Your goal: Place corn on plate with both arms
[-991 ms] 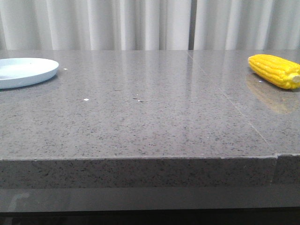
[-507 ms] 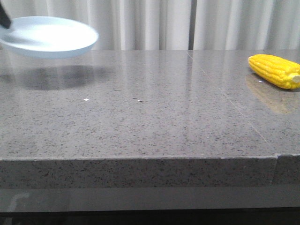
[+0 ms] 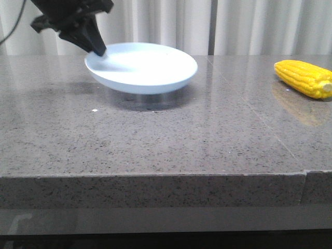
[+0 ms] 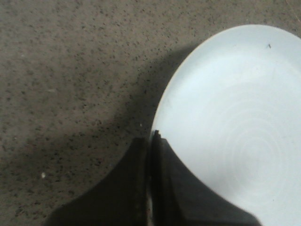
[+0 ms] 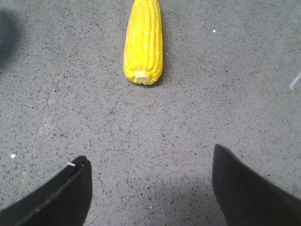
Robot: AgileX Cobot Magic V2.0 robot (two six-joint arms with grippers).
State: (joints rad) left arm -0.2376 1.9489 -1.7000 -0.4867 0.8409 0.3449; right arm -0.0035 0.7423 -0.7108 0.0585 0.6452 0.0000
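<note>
The pale blue plate (image 3: pixel 142 66) hangs just above the grey stone table at the centre, tilted a little, its shadow under it. My left gripper (image 3: pixel 98 51) is shut on the plate's left rim; in the left wrist view the black fingers (image 4: pixel 151 141) pinch the rim of the plate (image 4: pixel 235 122). The yellow corn (image 3: pixel 305 78) lies on the table at the far right, pale stub toward the right. In the right wrist view the corn (image 5: pixel 143 40) lies ahead of my right gripper (image 5: pixel 150 162), which is open, empty and above the table. The right gripper is out of the front view.
The grey speckled table (image 3: pixel 155 140) has a seam (image 3: pixel 259 116) running from back centre to its front right edge. White curtains (image 3: pixel 249 26) hang behind the table.
My left gripper has lifted the plate from the table's far left and carried it rightward to the centre, lowering it close to the surface. The corn has not moved.
</note>
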